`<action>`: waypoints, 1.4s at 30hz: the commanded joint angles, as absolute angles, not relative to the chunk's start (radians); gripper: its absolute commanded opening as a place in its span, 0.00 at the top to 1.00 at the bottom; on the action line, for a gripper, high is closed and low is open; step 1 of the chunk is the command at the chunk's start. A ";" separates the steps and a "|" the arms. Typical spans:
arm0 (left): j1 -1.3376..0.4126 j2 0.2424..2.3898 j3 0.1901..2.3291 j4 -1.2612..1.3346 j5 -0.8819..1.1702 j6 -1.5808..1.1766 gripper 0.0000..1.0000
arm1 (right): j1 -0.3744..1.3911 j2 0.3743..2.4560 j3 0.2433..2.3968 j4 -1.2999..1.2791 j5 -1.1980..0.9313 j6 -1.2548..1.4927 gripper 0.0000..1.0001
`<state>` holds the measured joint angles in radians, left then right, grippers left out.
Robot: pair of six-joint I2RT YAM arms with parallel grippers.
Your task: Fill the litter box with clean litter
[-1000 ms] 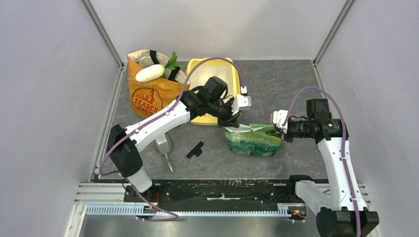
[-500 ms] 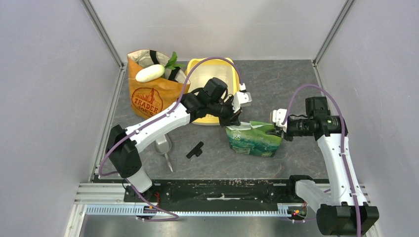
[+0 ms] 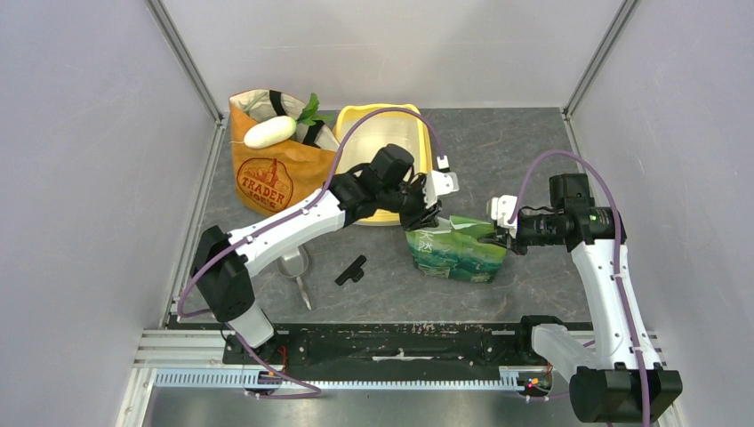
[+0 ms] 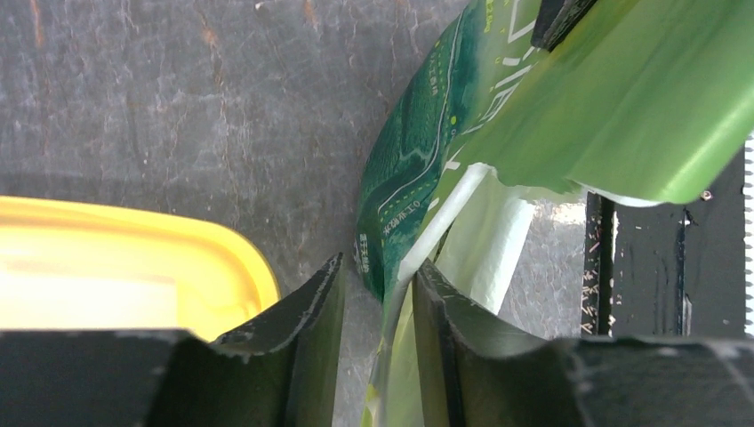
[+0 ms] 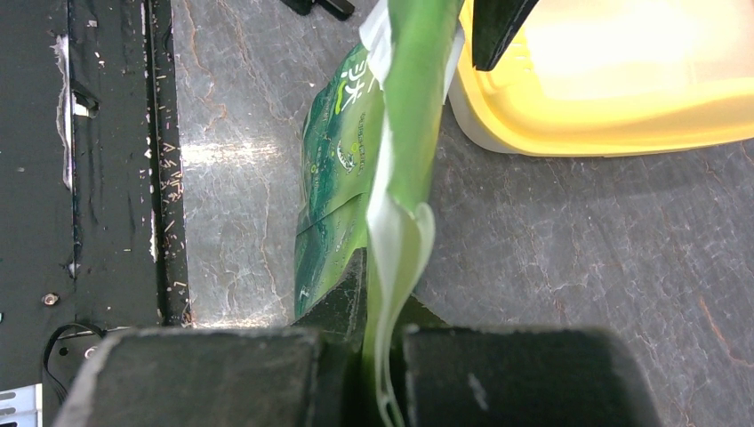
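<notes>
The yellow litter box [image 3: 425, 126] stands at the back centre, partly under my left arm; it also shows in the left wrist view [image 4: 133, 258] and the right wrist view [image 5: 622, 107]. A few litter pellets are in view. A green foil bag [image 3: 458, 252] stands upright in front of the box. My right gripper [image 3: 498, 235] is shut on the bag's right top edge [image 5: 396, 205]. My left gripper [image 3: 427, 218] is open, its jaws straddling the bag's left top edge [image 4: 418, 205]; one finger [image 4: 453, 338] touches the foil and the other stands apart from it.
An orange paper grocery bag [image 3: 267, 173] holding a white radish [image 3: 269, 132] and greens stands at the back left beside the box. A clear scoop [image 3: 293, 262] and a black clip [image 3: 352, 269] lie front left. A black rail [image 3: 400, 342] runs along the near edge.
My left gripper has moved a little, onto the bag's left top edge. The bag has shifted slightly. My right gripper keeps its hold and has hardly moved.
</notes>
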<state>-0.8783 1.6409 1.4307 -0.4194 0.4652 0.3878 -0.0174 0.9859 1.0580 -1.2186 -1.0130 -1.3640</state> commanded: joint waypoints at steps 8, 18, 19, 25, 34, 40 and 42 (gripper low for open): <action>-0.870 1.684 1.577 -0.770 0.313 0.147 0.36 | -0.014 0.985 1.100 -1.232 -1.061 -1.382 1.00; -0.874 1.678 1.581 -0.678 0.201 -0.144 0.31 | -0.014 0.983 1.099 -1.210 -1.066 -1.354 1.00; -0.878 1.693 1.602 -0.689 0.202 -0.171 0.31 | -0.014 0.979 1.097 -1.204 -1.061 -1.346 1.00; -0.890 1.747 1.644 -0.797 0.183 -0.350 0.34 | -0.014 0.951 1.064 -1.111 -1.037 -1.263 1.00; -0.891 1.724 1.665 -0.867 0.222 -0.484 0.34 | -0.013 0.957 1.065 -1.104 -1.030 -1.255 1.00; -0.891 1.733 1.678 -0.834 0.373 -0.555 0.67 | -0.010 0.952 1.059 -1.102 -1.035 -1.247 1.00; -0.891 1.730 1.694 -0.792 0.412 -0.574 0.71 | -0.005 0.951 1.063 -1.103 -1.037 -1.244 1.00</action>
